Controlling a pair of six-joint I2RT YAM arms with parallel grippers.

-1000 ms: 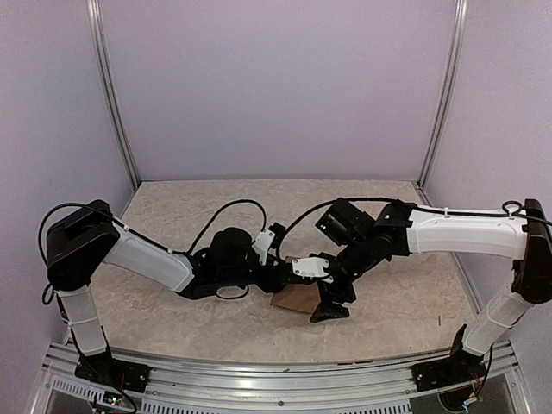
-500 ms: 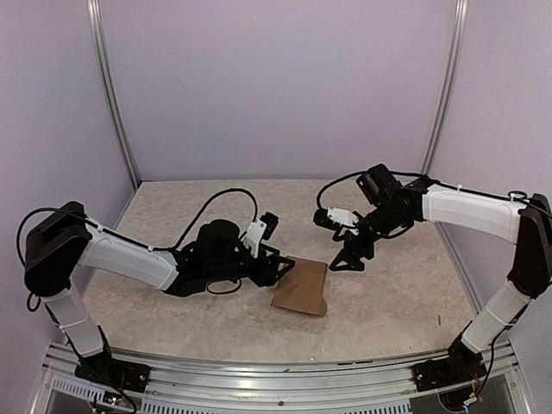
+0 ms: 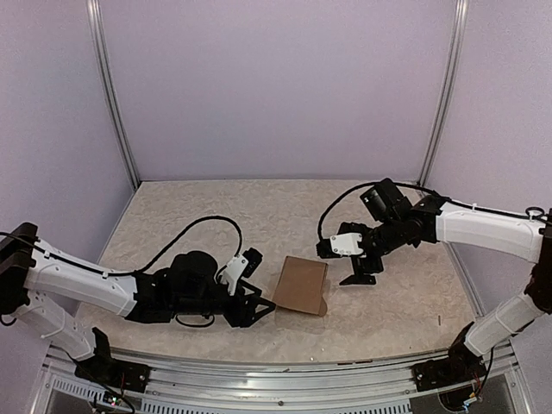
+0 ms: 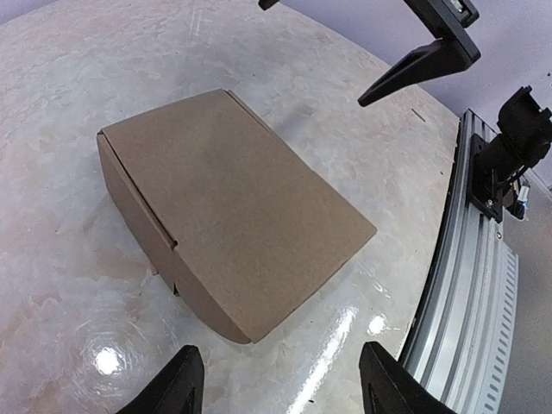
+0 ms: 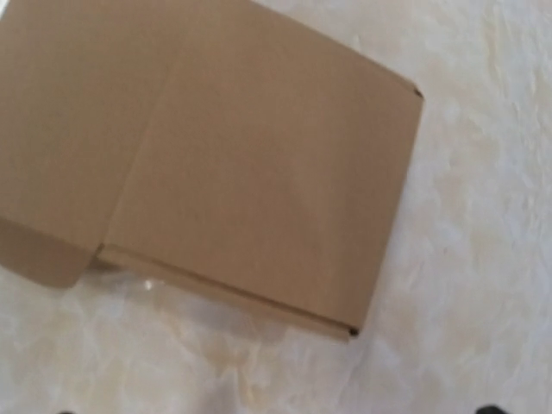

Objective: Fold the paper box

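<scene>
Approaching with left gripper (image 3: 261,306) and right gripper (image 3: 360,274) wide, both empty, press the paper box (image 3: 302,285) near-right tab (image 3: 322,306) flush.

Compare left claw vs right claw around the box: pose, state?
Pose: left claw is held above the table, aimed sideways at the paper box; right claw hangs above the table, pointing down. Side: left claw off the box's left edge, right claw off its right. Shared: both open, neither touching the box.
</scene>
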